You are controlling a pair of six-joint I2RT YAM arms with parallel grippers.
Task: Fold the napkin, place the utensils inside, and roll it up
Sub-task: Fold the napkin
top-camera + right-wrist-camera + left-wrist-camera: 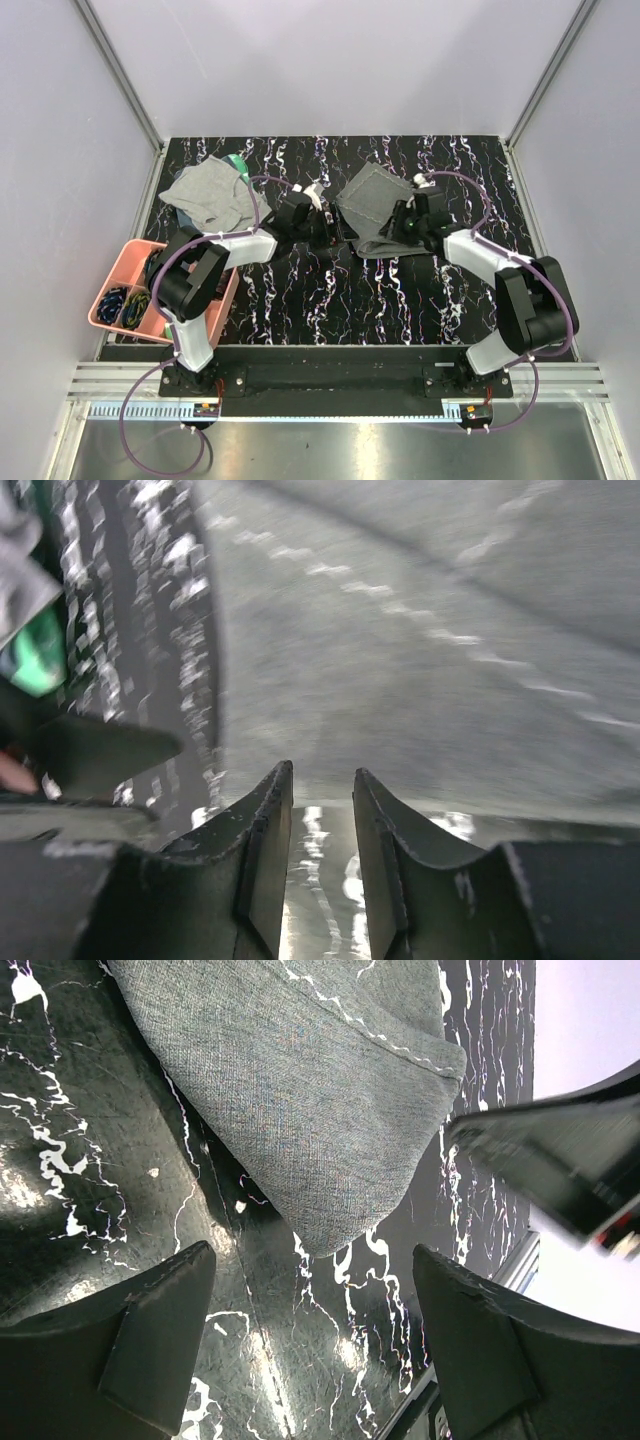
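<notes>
The dark grey napkin (372,205) lies partly folded at the middle back of the black marbled table. Both grippers meet at its near edge. My left gripper (335,228) is wide open and empty, and a corner of the napkin (320,1090) points down towards the gap between its fingers (310,1260). My right gripper (392,232) is raised at the napkin's (420,660) hem, its fingers (322,775) a narrow gap apart with only bare table between them. The two spoons are out of view.
A lighter grey cloth (205,195) lies over a green item (236,162) at the back left. A pink bin (130,262) with dark items stands at the left edge beside the left arm. The right gripper's body (560,1160) is close to the left gripper.
</notes>
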